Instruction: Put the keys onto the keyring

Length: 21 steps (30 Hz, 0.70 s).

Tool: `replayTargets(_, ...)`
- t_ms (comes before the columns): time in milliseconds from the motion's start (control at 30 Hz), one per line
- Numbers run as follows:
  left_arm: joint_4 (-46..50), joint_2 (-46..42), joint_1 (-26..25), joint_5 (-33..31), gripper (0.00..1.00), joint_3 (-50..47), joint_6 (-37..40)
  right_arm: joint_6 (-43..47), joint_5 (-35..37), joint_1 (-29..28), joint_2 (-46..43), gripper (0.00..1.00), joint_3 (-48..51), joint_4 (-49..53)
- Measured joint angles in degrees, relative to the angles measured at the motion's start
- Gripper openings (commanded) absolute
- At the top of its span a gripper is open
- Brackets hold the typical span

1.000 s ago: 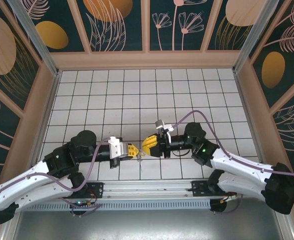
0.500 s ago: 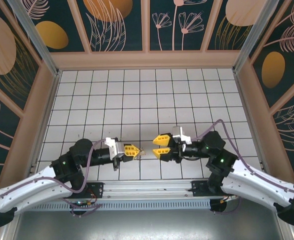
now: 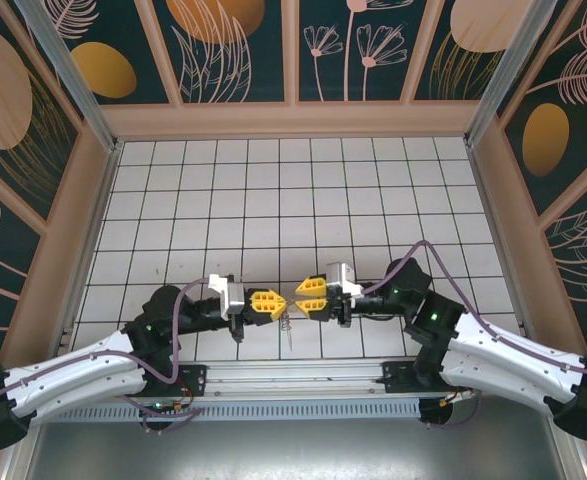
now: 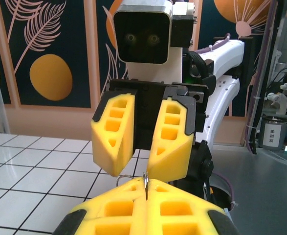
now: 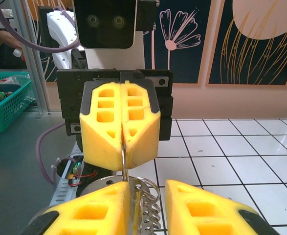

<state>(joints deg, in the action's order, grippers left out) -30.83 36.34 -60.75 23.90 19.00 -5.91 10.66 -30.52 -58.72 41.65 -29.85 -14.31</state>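
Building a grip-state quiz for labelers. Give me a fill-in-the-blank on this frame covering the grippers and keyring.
1. The left gripper is ___ on a thin metal piece.
2. The right gripper is ___, a gap showing between its fingers.
3. In the right wrist view, the keyring sits ___ the right gripper's fingers.
Missing words: shut; open; between.
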Motion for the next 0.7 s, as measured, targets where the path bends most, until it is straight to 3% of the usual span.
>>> replayTargets(400, -0.5, -0.3, 0.0, 0.3, 0.00, 0.0, 0.0, 0.2, -2.3, -0.1, 1.9, 0.21, -0.3, -0.1)
replayTargets(700, -0.5, -0.3, 0.0, 0.3, 0.00, 0.0, 0.0, 0.2, -2.4, -0.9, 2.8, 0.29, -0.4, -0.5)
